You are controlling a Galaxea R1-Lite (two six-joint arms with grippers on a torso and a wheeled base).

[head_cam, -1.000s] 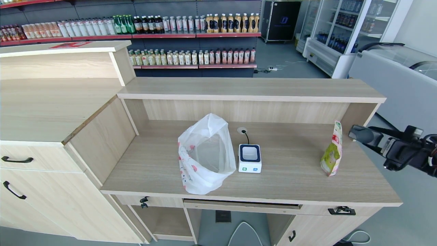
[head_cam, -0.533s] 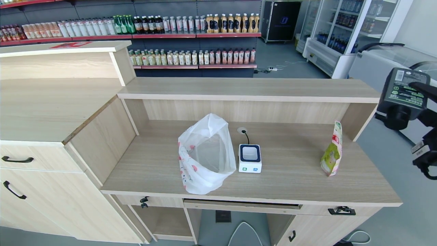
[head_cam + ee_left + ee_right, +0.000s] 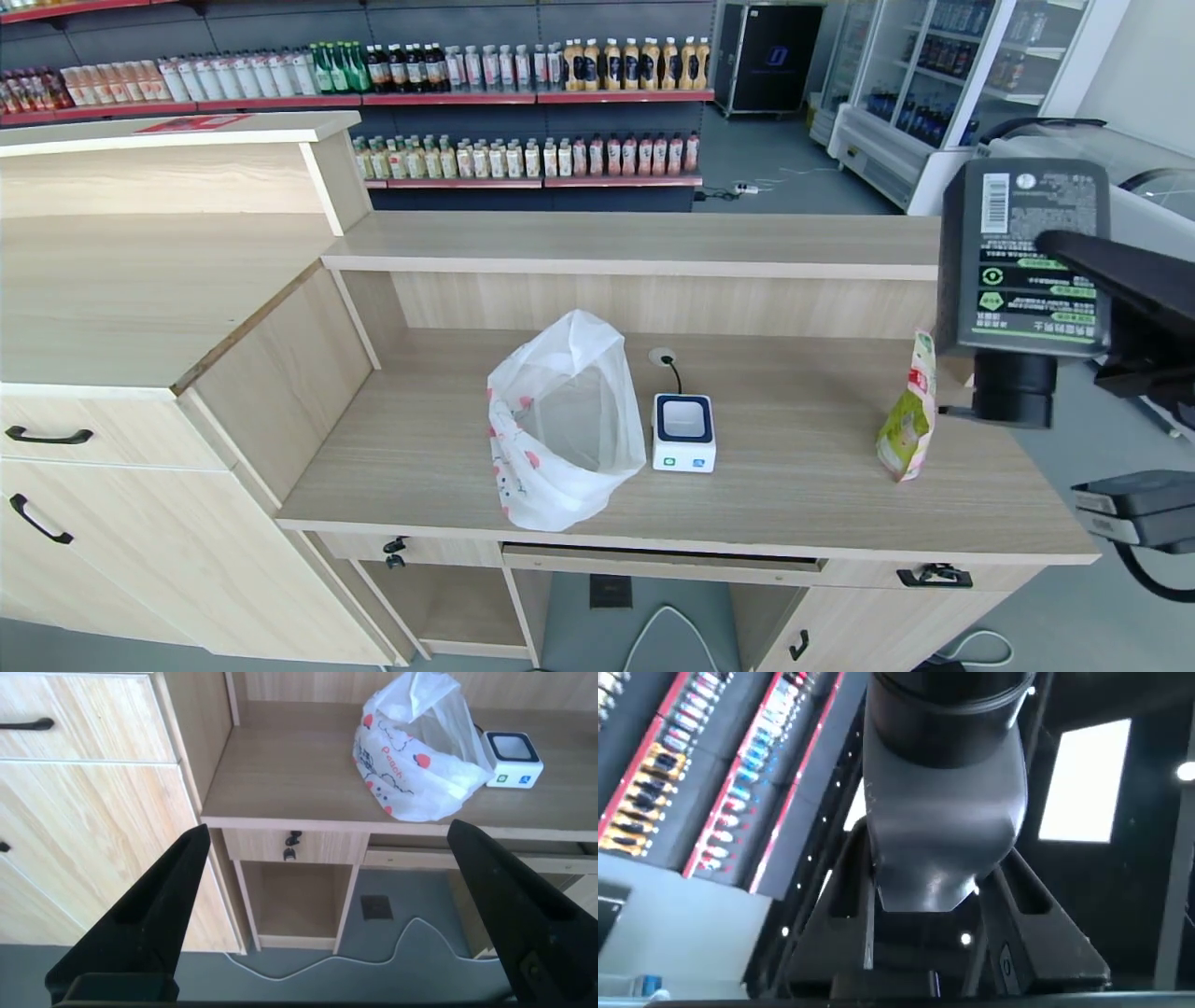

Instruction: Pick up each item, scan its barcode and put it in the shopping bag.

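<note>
Since half a second ago the black bottle [image 3: 1022, 280] has swung in from the far right and now hangs cap-down by the right end of the table [image 3: 794, 495], clamped in the right claw [image 3: 1060, 247] with one finger lying across its label. The left claw [image 3: 327, 891] is spread wide and holds nothing. My worry is the green pouch [image 3: 908, 411] standing close beside the cap: a low sweep toward the scanner [image 3: 682, 431] could topple it. The barcode [image 3: 995, 203] faces up toward me, away from the scanner window, so without a turn it likely won't read, and turning may let the bottle slip. The shopping bag [image 3: 560, 425] stands open just left of the scanner. Label print is white and green, too small for me to read.
</note>
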